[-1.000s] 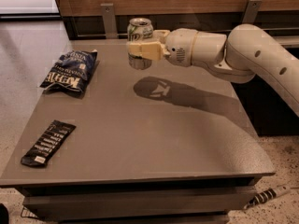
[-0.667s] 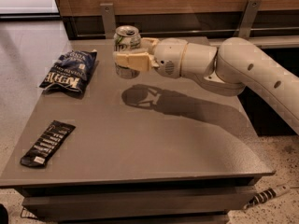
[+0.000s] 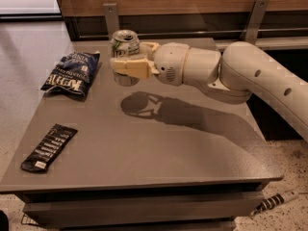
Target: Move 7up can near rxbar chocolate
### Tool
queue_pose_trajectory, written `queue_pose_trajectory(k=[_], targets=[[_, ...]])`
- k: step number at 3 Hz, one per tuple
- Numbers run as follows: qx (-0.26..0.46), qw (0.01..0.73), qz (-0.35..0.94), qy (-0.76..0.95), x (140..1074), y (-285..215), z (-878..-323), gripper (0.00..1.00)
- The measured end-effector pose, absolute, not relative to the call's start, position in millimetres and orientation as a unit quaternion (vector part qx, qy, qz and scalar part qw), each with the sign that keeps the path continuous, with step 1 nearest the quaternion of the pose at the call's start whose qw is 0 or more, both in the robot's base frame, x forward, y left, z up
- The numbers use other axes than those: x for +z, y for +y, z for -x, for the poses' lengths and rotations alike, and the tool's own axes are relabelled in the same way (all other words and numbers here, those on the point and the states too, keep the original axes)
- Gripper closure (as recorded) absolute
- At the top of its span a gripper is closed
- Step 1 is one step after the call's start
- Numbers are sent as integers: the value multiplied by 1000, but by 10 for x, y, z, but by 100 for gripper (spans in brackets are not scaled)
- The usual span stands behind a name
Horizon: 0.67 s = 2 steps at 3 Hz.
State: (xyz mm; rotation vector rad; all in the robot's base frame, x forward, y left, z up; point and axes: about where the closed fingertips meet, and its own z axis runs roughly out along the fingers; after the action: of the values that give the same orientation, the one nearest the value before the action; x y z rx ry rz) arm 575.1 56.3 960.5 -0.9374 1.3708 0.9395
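Camera view: the gripper (image 3: 126,57) pinches the can (image 3: 123,43) across its middle, one cream finger (image 3: 131,67) pressed over the near side. The can hangs upright above the back left of the table (image 3: 183,153), its shadow (image 3: 139,104) thrown onto the top below it, so I judge it lifted clear. The bar (image 3: 48,147) lies flat well apart from it, at the front left corner, close to the table's edge. The chip bag (image 3: 71,73) lies just left of the can. A low swing toward the bar could clip the bag and drag it. A loose pinch could let the smooth can slip during travel. Lowering too close could land the can on the bar or nudge it off the edge, and an early release could tip the can. The can shows green markings, no word readable. The bag's white lettering sits upside down and I cannot read it securely. The bar's white rows are too small to read.
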Motion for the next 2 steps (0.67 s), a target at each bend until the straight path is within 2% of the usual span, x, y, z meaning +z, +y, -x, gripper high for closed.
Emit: queue_pose_trajectory(k=[2], targets=[[399, 566, 428, 581, 9521, 917, -5238, 100]])
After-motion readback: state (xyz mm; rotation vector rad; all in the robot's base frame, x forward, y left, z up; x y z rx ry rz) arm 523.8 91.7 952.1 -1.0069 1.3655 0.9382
